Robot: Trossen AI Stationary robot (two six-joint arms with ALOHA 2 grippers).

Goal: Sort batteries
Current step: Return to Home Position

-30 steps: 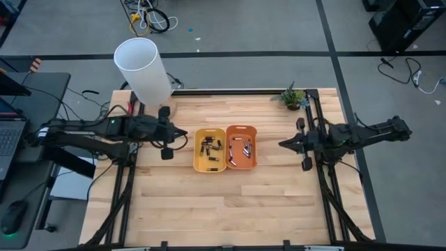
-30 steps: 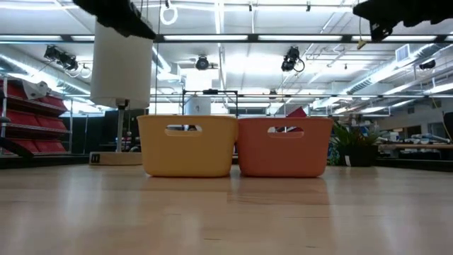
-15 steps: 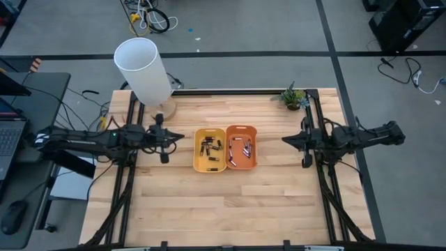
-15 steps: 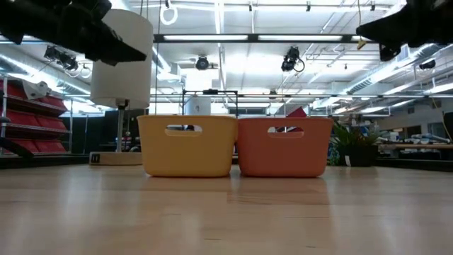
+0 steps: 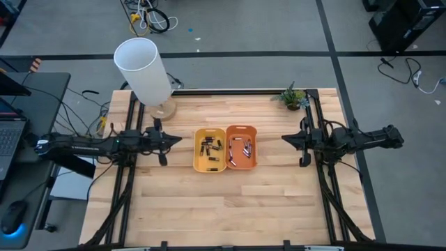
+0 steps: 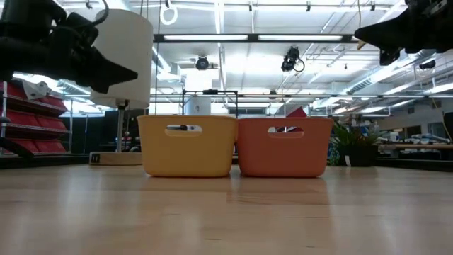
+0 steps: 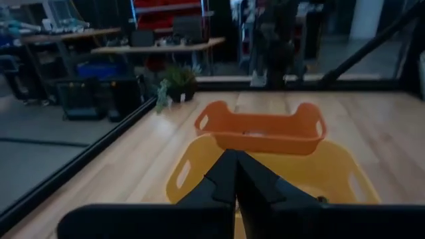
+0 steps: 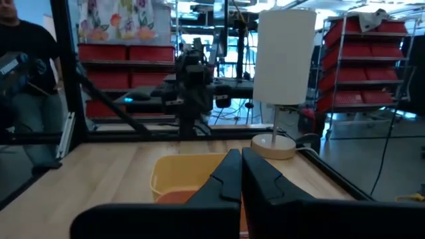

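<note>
A yellow tray (image 5: 210,149) and an orange tray (image 5: 241,146) stand side by side at the table's middle. Several dark batteries (image 5: 211,148) lie in the yellow tray; silvery ones (image 5: 240,148) lie in the orange tray. My left gripper (image 5: 178,139) hovers left of the yellow tray, shut and empty, pointing at it; its shut gripper (image 7: 236,174) shows in the left wrist view. My right gripper (image 5: 284,138) hovers right of the orange tray, shut and empty; that gripper (image 8: 240,167) shows shut in the right wrist view too.
A white-shaded lamp (image 5: 145,70) stands at the table's far left corner. A small potted plant (image 5: 293,95) sits at the far right corner. Bare wood lies along the near half of the table (image 5: 223,209). A person (image 8: 23,73) stands beyond the table.
My left arm has drawn back toward the table's left edge and come lower, its gripper still pointing at the yellow tray. My right arm has come slightly lower. The trays and batteries have stayed put.
</note>
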